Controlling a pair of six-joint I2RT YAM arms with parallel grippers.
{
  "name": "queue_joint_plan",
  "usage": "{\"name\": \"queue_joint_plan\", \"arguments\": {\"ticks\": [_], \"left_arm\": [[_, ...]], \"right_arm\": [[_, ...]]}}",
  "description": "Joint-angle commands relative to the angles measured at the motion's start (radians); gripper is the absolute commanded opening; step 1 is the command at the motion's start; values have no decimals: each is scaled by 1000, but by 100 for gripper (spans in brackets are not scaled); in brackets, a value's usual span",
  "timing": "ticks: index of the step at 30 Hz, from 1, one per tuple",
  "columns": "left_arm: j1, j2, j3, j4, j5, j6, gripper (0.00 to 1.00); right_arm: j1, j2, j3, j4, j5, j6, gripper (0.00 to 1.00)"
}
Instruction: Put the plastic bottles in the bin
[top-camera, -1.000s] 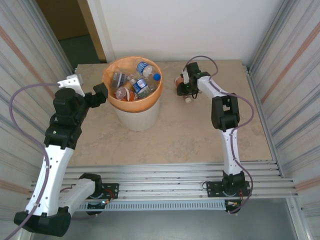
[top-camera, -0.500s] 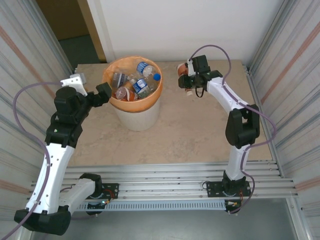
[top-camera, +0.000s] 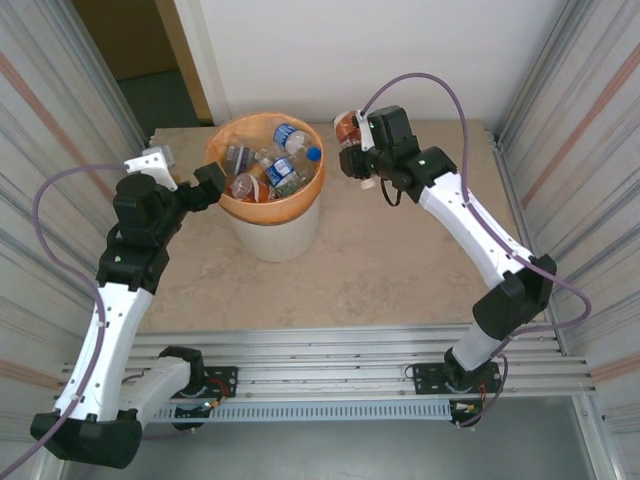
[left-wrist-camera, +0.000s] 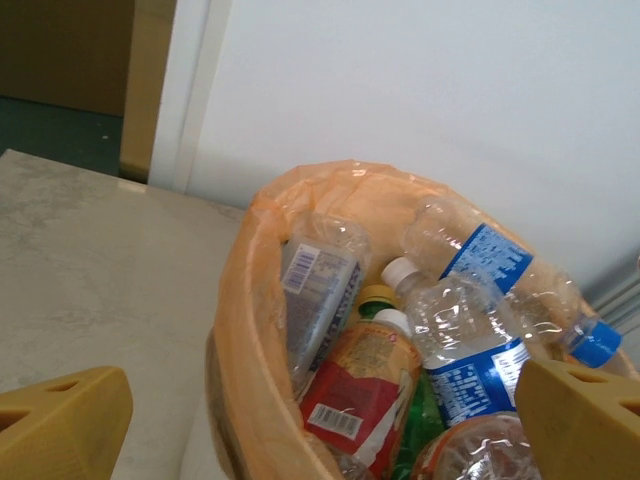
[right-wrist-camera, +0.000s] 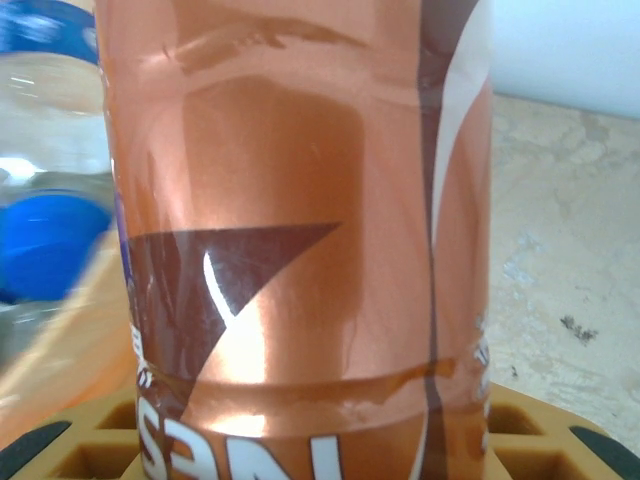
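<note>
While my right gripper (top-camera: 355, 152) squeezes tight on the orange-labelled bottle (right-wrist-camera: 300, 240), it hangs just to the right of the bin (top-camera: 275, 238) and not over it yet. I should carry the bottle above the bin's middle before letting go, so it lands on the other bottles (top-camera: 272, 165). My left gripper (top-camera: 207, 186) sits wide open, holding nothing, by the bin's left rim.

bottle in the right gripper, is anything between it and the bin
Nothing visible does. The bottle, held in the right gripper, hangs just right of the bin, with an open gap between them. The left gripper sits at the bin's opposite, left rim, off that path.
</note>
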Motion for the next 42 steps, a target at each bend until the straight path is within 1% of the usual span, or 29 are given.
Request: {"name": "queue_joint_plan", "arguments": {"ticks": [1,7,8,10,14,17,19,25,31,36,42], "left_arm": [[10,1,-12,100,98,-51,95],[4,62,5,263,354,-172,89],[-6,80,16,285,392,-187,88],[-43,113,47,308,430,-193,87],[-141,184,126,318,463,-168,88],[-191,233,172,344,494,-169,88],[-213,263,205,362,520,-171,88],[-258,325,265,419,546,-184,86],[-281,366,296,460,575,-201,84],[-283,384,298,484,565,-216,78],[-283,382,295,482,523,-198,63]], "right_arm": [[20,-79,3,34,-3,-23,40],[55,-150,-65,175,-142,-26,40],[62,-156,-67,196,-155,-24,40],[75,-158,-70,229,-169,-20,40],[98,-149,-65,283,-221,-1,41],[116,-141,-61,311,-262,4,42],[128,-138,-56,323,-280,4,42],[153,-122,-41,338,-313,13,42],[167,-106,-22,342,-343,20,42],[181,-91,-11,347,-362,20,43],[191,-81,-6,347,-368,20,44]]}}
